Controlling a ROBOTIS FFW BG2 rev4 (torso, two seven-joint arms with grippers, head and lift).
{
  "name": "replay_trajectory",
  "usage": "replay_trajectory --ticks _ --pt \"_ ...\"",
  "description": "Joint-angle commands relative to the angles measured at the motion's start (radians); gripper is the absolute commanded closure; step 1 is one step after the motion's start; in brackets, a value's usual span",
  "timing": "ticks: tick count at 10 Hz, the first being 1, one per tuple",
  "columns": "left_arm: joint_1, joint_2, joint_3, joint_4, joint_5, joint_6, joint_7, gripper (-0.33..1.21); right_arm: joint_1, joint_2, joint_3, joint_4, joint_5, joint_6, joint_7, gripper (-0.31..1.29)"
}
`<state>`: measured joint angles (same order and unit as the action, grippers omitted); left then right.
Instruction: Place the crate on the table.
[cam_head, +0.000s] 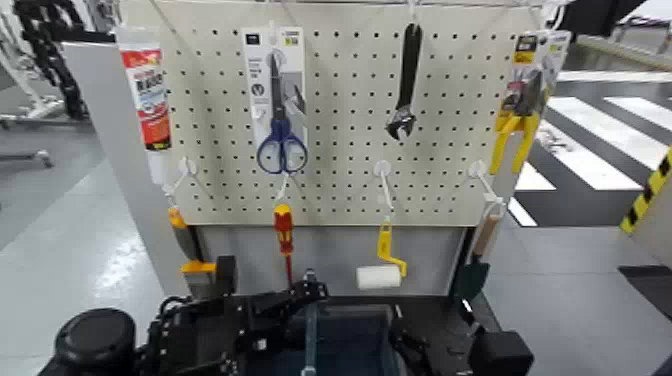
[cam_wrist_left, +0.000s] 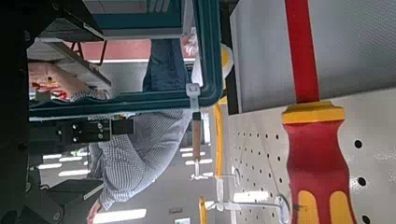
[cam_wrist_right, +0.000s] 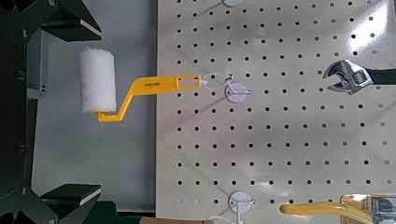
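Observation:
The dark blue-grey crate (cam_head: 352, 346) with its thin divider bar (cam_head: 309, 335) sits at the bottom of the head view, in front of the pegboard stand. Its rim also shows close up in the left wrist view (cam_wrist_left: 206, 56). My left gripper (cam_head: 262, 322) is over the crate's middle and my right gripper (cam_head: 430, 352) at its right side. In the right wrist view the right gripper (cam_wrist_right: 61, 114) has its fingers (cam_wrist_right: 58, 28) wide apart with nothing between them. A strip of the black table (cam_head: 446, 311) shows beside the crate. I cannot tell whether the crate rests on it.
The beige pegboard (cam_head: 340, 120) stands right behind, holding scissors (cam_head: 279, 110), a wrench (cam_head: 405, 85), a red screwdriver (cam_head: 284, 232) and a yellow-handled paint roller (cam_head: 378, 274). The roller also shows in the right wrist view (cam_wrist_right: 98, 82). A person in a checked shirt (cam_wrist_left: 140, 149) is visible past the crate.

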<state>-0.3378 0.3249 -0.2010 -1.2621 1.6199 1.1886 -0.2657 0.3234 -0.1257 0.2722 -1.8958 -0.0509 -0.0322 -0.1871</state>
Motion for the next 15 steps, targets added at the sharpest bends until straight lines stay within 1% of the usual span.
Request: replay_trajectory --ticks 1,2,3,5,6,8,10,11,13,14,15 --pt "0.102 -0.02 0.101 -0.157 0.0 -0.021 0.141 0.17 0.002 0.001 -0.002 -0.003 -0.001 0.005 0.0 0.14" --pt "0.138 -0.023 0.143 -0.235 0.0 -0.035 0.234 0.17 0.003 0.001 -0.002 -0.005 -0.001 0.008 0.0 0.15" --pt "0.163 -0.024 0.163 -0.301 -0.008 -0.05 0.299 0.17 0.003 0.0 -0.002 -0.006 -0.001 0.009 0.0 0.14" --pt "0.194 -0.027 0.186 -0.418 -0.109 -0.083 0.33 0.17 0.005 0.001 -0.004 -0.006 -0.001 0.011 0.0 0.15" --pt "0.221 -0.032 0.196 -0.49 -0.184 -0.112 0.344 0.17 0.005 0.001 -0.005 -0.006 0.0 0.011 0.0 0.15" --pt "0.276 -0.04 0.203 -0.6 -0.311 -0.182 0.369 0.16 0.006 0.003 -0.007 -0.008 -0.001 0.011 0.0 0.15" --pt "0.321 -0.044 0.21 -0.708 -0.44 -0.215 0.415 0.16 0.008 0.003 -0.008 -0.009 -0.001 0.011 0.0 0.14" --pt "0.361 -0.047 0.21 -0.76 -0.525 -0.251 0.427 0.16 0.008 0.003 -0.008 -0.009 0.0 0.011 0.0 0.15" --pt "0.456 -0.061 0.192 -0.849 -0.785 -0.377 0.41 0.16 0.011 0.003 -0.011 -0.012 0.0 0.011 0.0 0.14" --pt "0.505 -0.073 0.18 -0.872 -0.904 -0.455 0.401 0.16 0.013 0.003 -0.011 -0.012 0.0 0.012 0.0 0.14" --pt "0.545 -0.089 0.169 -0.875 -0.992 -0.521 0.387 0.16 0.013 0.001 -0.011 -0.014 -0.001 0.012 0.0 0.14"
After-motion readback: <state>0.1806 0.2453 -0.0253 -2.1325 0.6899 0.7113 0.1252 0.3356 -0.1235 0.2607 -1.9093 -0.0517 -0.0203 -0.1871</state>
